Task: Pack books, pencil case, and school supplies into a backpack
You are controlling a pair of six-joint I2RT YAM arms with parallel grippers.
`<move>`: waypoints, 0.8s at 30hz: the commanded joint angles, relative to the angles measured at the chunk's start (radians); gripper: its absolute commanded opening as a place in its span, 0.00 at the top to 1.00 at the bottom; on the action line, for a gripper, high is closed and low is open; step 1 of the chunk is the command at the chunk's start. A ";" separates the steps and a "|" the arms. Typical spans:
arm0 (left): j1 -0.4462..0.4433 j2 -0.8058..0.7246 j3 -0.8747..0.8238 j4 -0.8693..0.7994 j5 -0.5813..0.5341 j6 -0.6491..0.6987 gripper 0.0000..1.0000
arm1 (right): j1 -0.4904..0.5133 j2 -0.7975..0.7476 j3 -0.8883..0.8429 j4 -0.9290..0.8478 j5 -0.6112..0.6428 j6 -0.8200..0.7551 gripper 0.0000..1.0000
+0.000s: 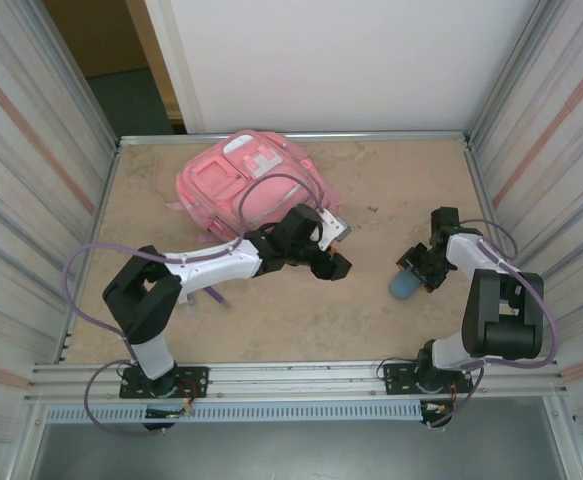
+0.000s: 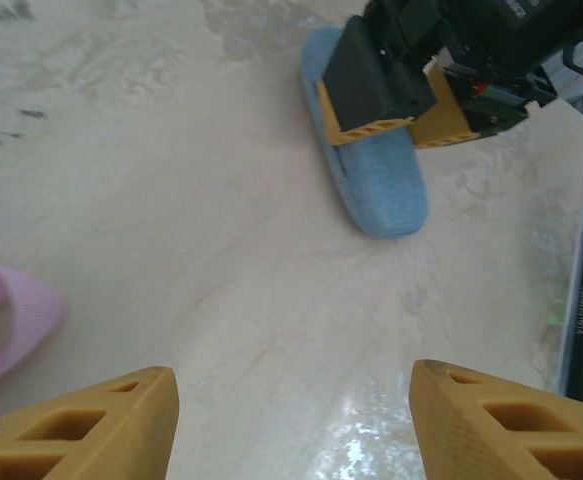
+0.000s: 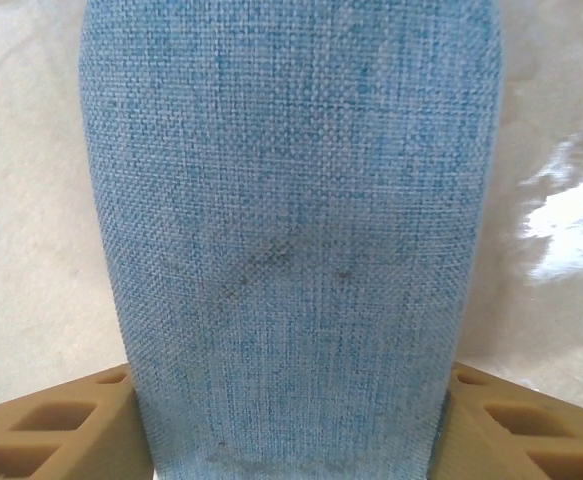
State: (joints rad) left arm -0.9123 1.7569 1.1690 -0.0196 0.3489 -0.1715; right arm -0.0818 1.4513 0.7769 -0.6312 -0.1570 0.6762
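The slate-blue pencil case lies on the table at the right. My right gripper is shut on its upper end; in the right wrist view the pouch sits between the two fingers, and both press its sides around. My left gripper hovers mid-table, open and empty, pointing at the pencil case. The pink backpack lies at the back left, behind the left arm. A short purple pen lies under the left forearm. The books are out of view.
A pink backpack strap reaches the left edge of the left wrist view. Ribbed metal walls close the table on both sides, and a rail runs along the near edge. Bare tabletop lies between the backpack and the right arm.
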 commanded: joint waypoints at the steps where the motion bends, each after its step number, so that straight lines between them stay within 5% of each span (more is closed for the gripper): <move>1: -0.008 0.038 0.010 0.032 0.067 -0.090 0.38 | 0.043 -0.039 0.036 -0.012 -0.038 0.041 0.43; 7: -0.008 0.060 0.000 0.086 0.085 -0.201 0.38 | 0.189 -0.139 0.052 0.073 -0.152 0.120 0.43; 18: 0.046 0.077 -0.044 0.226 0.191 -0.419 0.39 | 0.384 -0.228 0.117 0.216 -0.179 0.261 0.42; 24: 0.074 0.062 -0.072 0.298 0.203 -0.431 0.58 | 0.446 -0.217 0.129 0.271 -0.220 0.310 0.42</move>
State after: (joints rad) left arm -0.8482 1.8221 1.1156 0.2070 0.5323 -0.5743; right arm 0.3405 1.2469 0.8680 -0.4065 -0.3256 0.9363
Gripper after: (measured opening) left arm 0.444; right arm 0.591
